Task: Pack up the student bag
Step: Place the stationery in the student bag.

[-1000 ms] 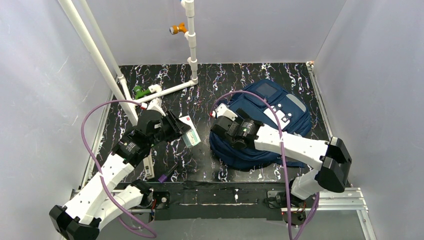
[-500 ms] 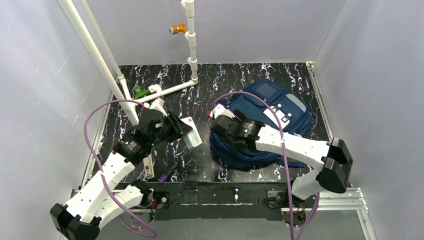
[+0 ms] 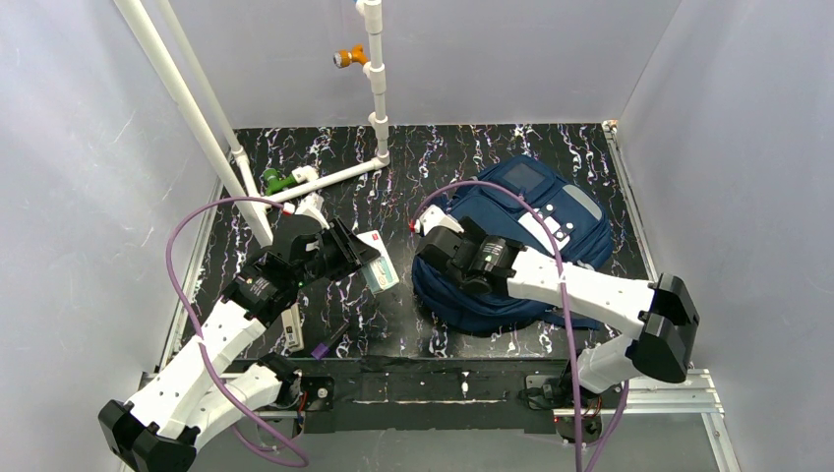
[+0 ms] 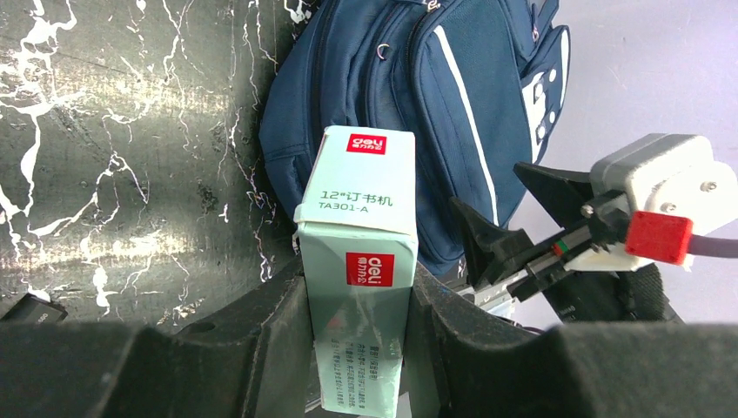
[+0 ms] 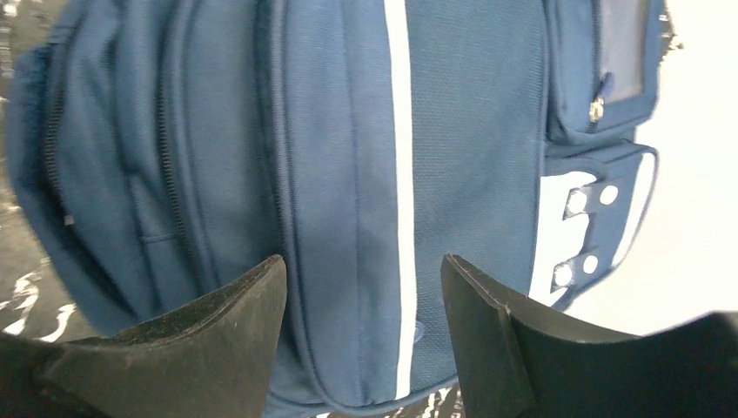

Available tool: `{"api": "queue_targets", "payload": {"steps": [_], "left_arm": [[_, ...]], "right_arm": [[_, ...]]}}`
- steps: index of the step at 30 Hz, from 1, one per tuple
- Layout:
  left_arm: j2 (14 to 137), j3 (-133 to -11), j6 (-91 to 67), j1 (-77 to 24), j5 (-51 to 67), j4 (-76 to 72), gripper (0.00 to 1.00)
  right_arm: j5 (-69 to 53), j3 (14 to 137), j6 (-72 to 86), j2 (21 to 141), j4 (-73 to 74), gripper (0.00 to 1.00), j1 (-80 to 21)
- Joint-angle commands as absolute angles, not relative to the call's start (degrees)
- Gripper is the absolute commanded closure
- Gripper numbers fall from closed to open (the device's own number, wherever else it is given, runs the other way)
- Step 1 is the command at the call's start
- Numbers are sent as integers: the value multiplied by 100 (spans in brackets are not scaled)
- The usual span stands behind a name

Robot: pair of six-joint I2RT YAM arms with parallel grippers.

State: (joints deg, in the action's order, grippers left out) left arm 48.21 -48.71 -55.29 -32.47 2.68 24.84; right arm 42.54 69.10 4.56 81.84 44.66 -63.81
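The left gripper point(image 3: 354, 258) is clamped on a pale green carton point(image 4: 358, 261). Its fingers point(image 4: 261, 331) press against the carton's two long sides, and the printed end juts past the fingertips toward the student bag point(image 3: 551, 211). The bag lies flat on the table point(image 3: 443, 157) ahead of that gripper and a little apart. By its look the carton is light, stiff cardboard that should keep its shape in a firm pinch, though it could dent or slide if squeezed near an end flap. The right gripper point(image 5: 365, 287) hangs with its jaws apart and nothing between them, directly over the bag's near, rounded end. Below its fingertips run the zip lines and a white stripe, and the front pockets with their white patch lie further out beyond them. The bag is soft woven fabric, limp and probably bulky, so a pinch would likely lift only a fold of cloth rather than the whole pack, and the panel would sag and drag rather than hold a mouth wide. The best holds are likely a zip pull or the ridge of cloth beside a zip, which gives the pads an edge; the flat panel under the jaws offers little to bite. Whether the main compartment is unzipped I cannot tell from these views.
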Motion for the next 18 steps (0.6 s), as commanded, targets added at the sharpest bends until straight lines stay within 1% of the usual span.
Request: {"api": "queue_targets", "payload": {"steps": [1,2,4,6,11,14,16,18], "left_arm": [[4744,-4946,-5564,-3243,368,2408,71],[4746,-4960,-5564,-3243,381,2408,71],[4747,-4972,-5568,-3243,387,2408,71],[4745,-4987,-5576,-3243,388,2404,71],[4755,-4974,-5591,-3242,404,2408,71],[4817,-5004,-5605,-3243,440,2377,71],[4873,-5037,-5567,-3243,470,2364,71],[4889,-5061,-5603,-3245,474,2373,71]], "right_arm": [[5147,6926,459,8402,4794,28,-6374],[5197,6926,426,8429,4798,28,-6372],[5376,6975,431,8470,4849,32,-6372],[5357,7097,497,8485,4987,33,-6372],[5272,7001,342,8437,4764,28,-6372],[4877,7056,382,8576,4845,27,-6372],[5267,6946,359,8635,4810,25,-6365],[5547,6953,385,8661,4931,25,-6336]]}}
